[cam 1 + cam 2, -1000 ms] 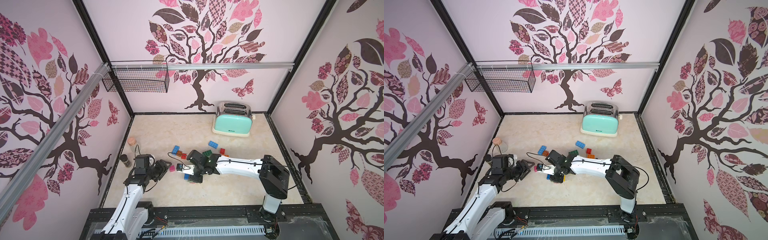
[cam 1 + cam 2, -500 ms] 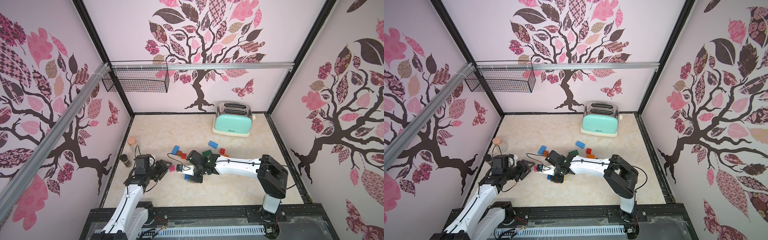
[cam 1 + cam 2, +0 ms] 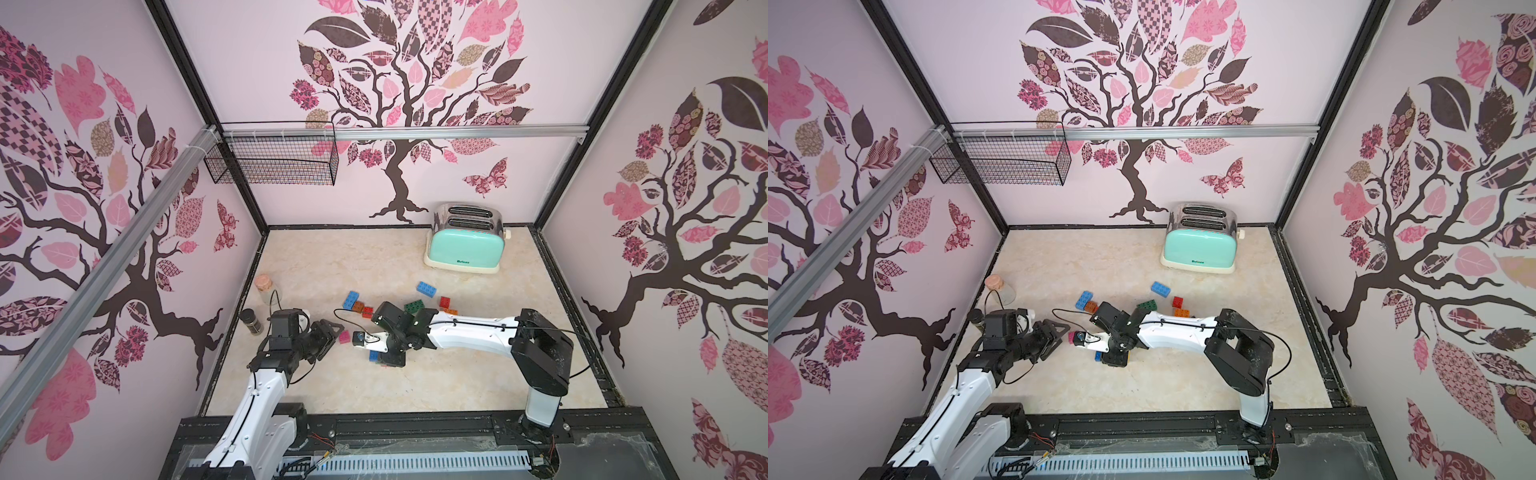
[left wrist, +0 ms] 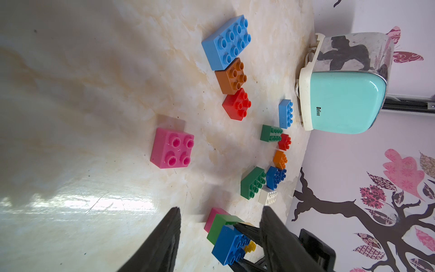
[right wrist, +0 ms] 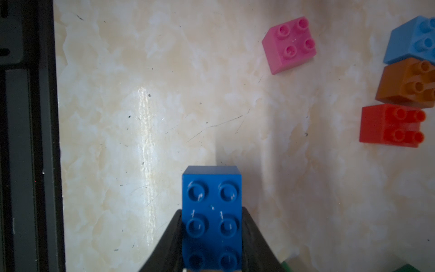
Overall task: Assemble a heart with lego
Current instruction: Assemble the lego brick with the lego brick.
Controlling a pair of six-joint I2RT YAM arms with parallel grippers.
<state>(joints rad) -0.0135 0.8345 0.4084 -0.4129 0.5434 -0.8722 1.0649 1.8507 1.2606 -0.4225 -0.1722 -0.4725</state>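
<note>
Blue brick (image 5: 211, 188) in right claw (image 5: 211, 213), studs up, long axis along fingers (image 5: 164, 247)

A dark blue plastic brick (image 5: 211, 212); pink 4-stud plastic brick (image 5: 289, 44); mint-green, chrome-topped toaster (image 3: 465, 251); cream marbled tabletop (image 3: 353, 257); pink-and-brown tree-patterned walls (image 3: 415, 83).

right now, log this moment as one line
right claw: shut on blue brick | left claw: open, empty | pink brick: loose, ungripped

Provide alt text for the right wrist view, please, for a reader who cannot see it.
The right hand is shut on a dark blue brick, studs toward the camera, over the marbled tabletop. A pink brick lies beyond; light blue, orange and red bricks sit side by side.
</note>
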